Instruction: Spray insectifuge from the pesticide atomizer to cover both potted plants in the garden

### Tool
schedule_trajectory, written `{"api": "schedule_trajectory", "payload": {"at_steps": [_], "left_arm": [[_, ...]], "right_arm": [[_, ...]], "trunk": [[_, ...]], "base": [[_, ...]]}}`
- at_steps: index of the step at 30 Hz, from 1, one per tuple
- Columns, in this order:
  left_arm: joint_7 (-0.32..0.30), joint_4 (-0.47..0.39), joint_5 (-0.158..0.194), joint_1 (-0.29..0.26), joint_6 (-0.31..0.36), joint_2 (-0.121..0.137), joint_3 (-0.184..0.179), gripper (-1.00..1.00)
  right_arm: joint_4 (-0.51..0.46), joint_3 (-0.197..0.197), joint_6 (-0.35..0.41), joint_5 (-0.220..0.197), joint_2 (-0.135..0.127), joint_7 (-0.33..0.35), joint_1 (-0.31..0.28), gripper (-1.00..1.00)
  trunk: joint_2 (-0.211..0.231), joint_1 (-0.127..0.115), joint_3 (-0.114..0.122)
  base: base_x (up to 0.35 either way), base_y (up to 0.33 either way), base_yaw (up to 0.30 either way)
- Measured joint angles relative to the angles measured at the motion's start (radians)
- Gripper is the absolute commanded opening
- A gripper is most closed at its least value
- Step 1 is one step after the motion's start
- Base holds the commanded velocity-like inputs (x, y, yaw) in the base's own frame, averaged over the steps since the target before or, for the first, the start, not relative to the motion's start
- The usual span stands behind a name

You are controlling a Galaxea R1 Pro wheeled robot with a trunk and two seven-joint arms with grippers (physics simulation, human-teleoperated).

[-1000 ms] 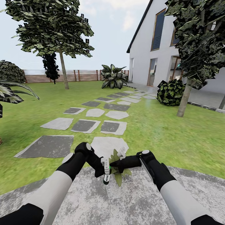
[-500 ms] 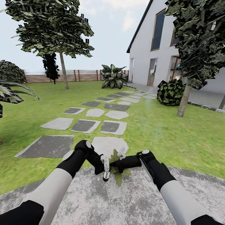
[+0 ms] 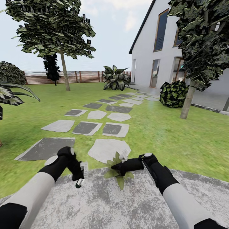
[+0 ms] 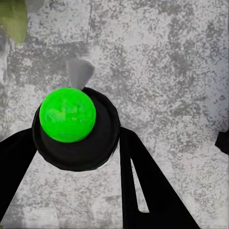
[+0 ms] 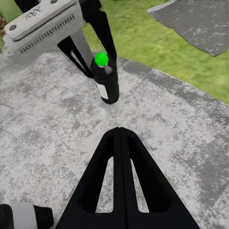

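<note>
The left gripper (image 3: 80, 176) is clamped around the spray bottle (image 3: 79, 182) over the patio (image 3: 105, 203); the right gripper (image 5: 120, 131) is closed and empty beside one potted plant (image 3: 118, 173). Spraying seems to have stopped; next, the bottle needs carrying on away from those leaves.

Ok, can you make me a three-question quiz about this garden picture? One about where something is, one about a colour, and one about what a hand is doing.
1. Where does the little potted plant stand?
A. On the grey patio, near its edge
B. Beside the wooden fence
C. On a window sill

2. What colour is the round spot on top of the spray bottle?
A. Red
B. Yellow
C. Bright green

3. What is the left hand doing?
A. Hanging open and empty
B. Gripping the spray bottle
C. Touching a tree trunk

Answers: 1 A, its leaves lie over the mottled paving. 2 C, both wrist views show a green ball. 3 B, the black fingers sit on either side of the bottle.
</note>
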Motion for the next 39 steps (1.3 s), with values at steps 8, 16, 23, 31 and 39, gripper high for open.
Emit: {"api": "schedule_trajectory", "payload": {"at_steps": [8,16,23,31,39], "left_arm": [[0.089,-0.001,0.008,0.0,0.128,-0.019,0.539,-1.0],[0.169,0.006,0.005,0.011,0.361,-0.017,0.747,-1.0],[0.225,0.033,0.004,0.011,0.586,-0.04,0.739,-1.0],[0.225,0.045,0.004,0.012,0.643,-0.046,0.74,-1.0],[0.22,0.062,0.002,0.013,0.647,-0.045,0.73,-1.0]], "right_arm": [[0.132,-0.036,0.0,-0.005,-0.108,-0.076,0.012,1.0],[0.226,-0.558,-0.054,-0.016,-0.358,-0.246,0.016,1.0],[0.286,-0.724,-0.222,-0.01,-0.356,-0.664,0.1,1.0],[0.423,-0.729,-0.31,-0.015,-0.354,-0.813,0.116,1.0],[0.43,-0.73,-0.312,-0.018,-0.354,-0.816,0.117,1.0]], "trunk": [[0.0,0.0,0.0],[0.0,0.0,0.0],[0.0,0.0,0.0],[0.0,0.0,0.0],[0.0,0.0,0.0]], "base": [[0.0,0.0,0.0],[0.0,0.0,0.0],[0.0,0.0,0.0],[0.0,0.0,0.0],[0.02,0.0,0.0]]}}
